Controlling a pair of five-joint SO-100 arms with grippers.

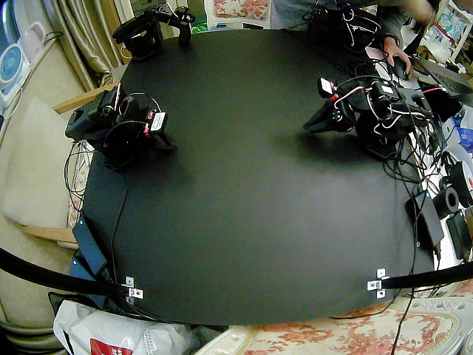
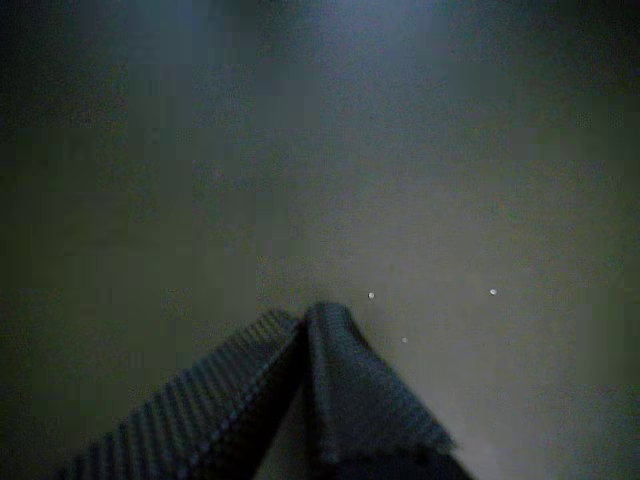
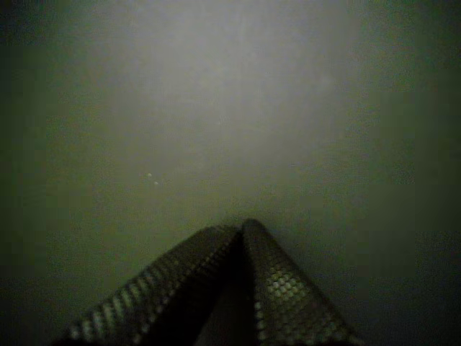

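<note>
Both black arms sit folded low on the black table point(image 1: 251, 192). The right gripper point(image 1: 167, 145) lies on the mat beside its base, shut and holding nothing. The left gripper point(image 1: 312, 126) points toward the table's middle, tips at the mat, also shut and holding nothing. In a wrist view the two textured fingers point(image 2: 330, 350) meet at their tips over the dark mat point(image 2: 400, 180). In another wrist view the fingers point(image 3: 266, 267) likewise touch at the tip above plain mat point(image 3: 230, 108). No loose object lies near either gripper.
Cables, adapters and small devices point(image 1: 443, 200) crowd the table edge by the left arm. A person's hand point(image 1: 395, 59) rests at the far edge there. A further black arm point(image 1: 151, 29) stands at the far edge. A white bag point(image 1: 111, 333) sits below the front edge.
</note>
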